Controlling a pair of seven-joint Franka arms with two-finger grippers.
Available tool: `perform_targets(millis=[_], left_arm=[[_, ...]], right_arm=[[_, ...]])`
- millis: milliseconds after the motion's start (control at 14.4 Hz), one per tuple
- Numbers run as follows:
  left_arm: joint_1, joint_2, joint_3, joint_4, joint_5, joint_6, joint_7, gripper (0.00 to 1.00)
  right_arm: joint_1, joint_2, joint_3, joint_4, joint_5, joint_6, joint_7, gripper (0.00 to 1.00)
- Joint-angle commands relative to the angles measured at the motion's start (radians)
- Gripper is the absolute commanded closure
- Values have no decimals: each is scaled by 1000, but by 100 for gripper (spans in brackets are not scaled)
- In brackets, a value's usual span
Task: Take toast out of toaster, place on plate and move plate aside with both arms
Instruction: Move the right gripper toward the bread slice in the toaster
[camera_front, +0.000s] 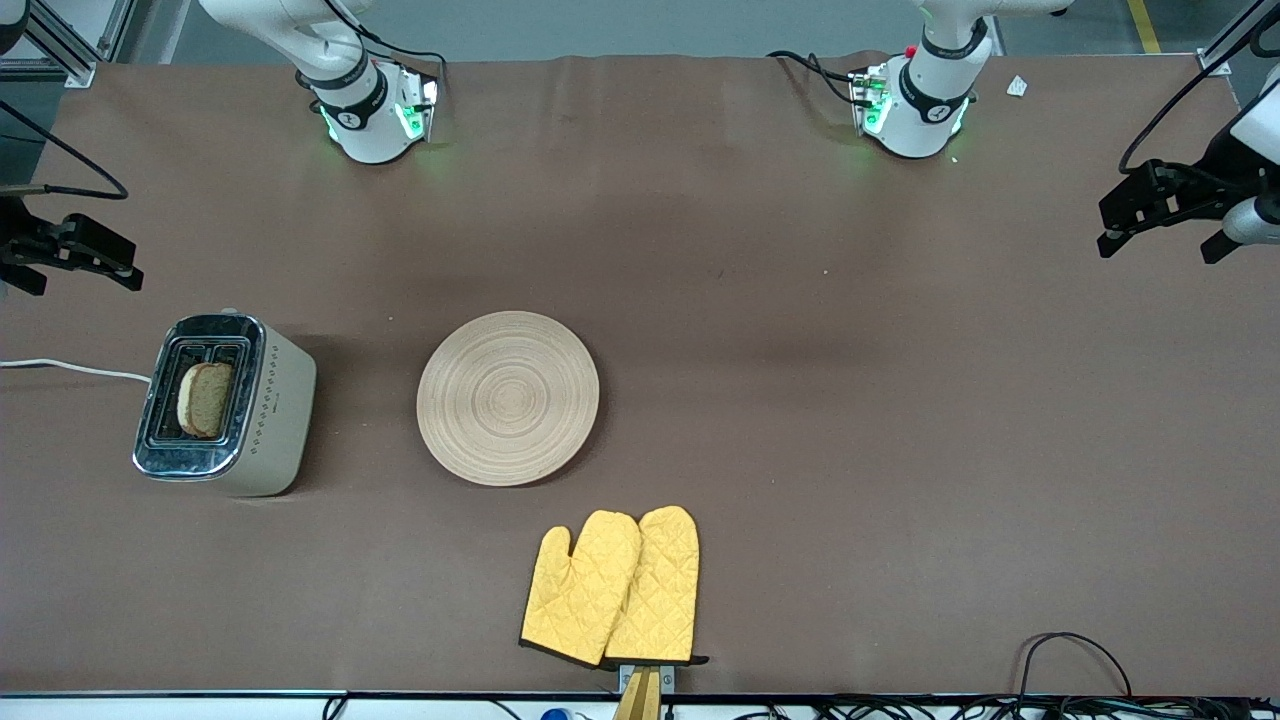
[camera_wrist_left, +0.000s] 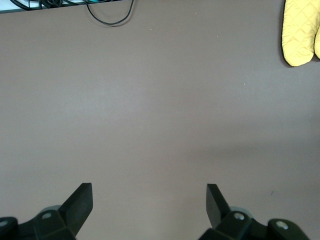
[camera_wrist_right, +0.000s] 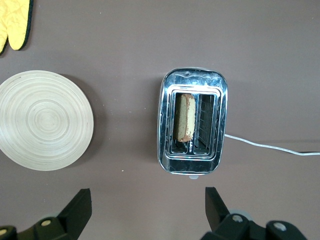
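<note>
The toast (camera_front: 205, 398) stands upright in the toaster (camera_front: 225, 405), in the slot nearer the plate; it also shows in the right wrist view (camera_wrist_right: 185, 117). The round beige wooden plate (camera_front: 508, 397) lies bare mid-table and shows in the right wrist view (camera_wrist_right: 45, 120) too. My right gripper (camera_front: 75, 262) hangs open and empty high over the table's right-arm end, by the toaster (camera_wrist_right: 193, 127); its own view shows it open (camera_wrist_right: 148, 210). My left gripper (camera_front: 1160, 225) hangs open and empty over the left-arm end, above bare table (camera_wrist_left: 149, 205).
Two yellow quilted oven mitts (camera_front: 612, 588) lie near the front edge, nearer the camera than the plate; they also show in the left wrist view (camera_wrist_left: 301, 30). A white cord (camera_front: 70, 368) runs from the toaster off the table. Black cables (camera_front: 1070, 660) lie along the front edge.
</note>
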Motion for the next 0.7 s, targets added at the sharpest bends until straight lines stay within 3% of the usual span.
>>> perform_targets(millis=[0, 209, 418, 627], left_arm=[[2, 11, -2, 27, 4, -22, -8, 0], [0, 12, -2, 27, 4, -22, -6, 0], [2, 11, -2, 27, 4, -22, -3, 0], [2, 11, -2, 26, 4, -22, -3, 0]], right_arm=[[-6, 12, 3, -74, -12, 41, -16, 0], [-32, 14, 3, -207, -6, 140, -10, 0], [-104, 14, 5, -389, 3, 393, -57, 0], [-132, 37, 3, -462, 5, 509, -80, 0]])
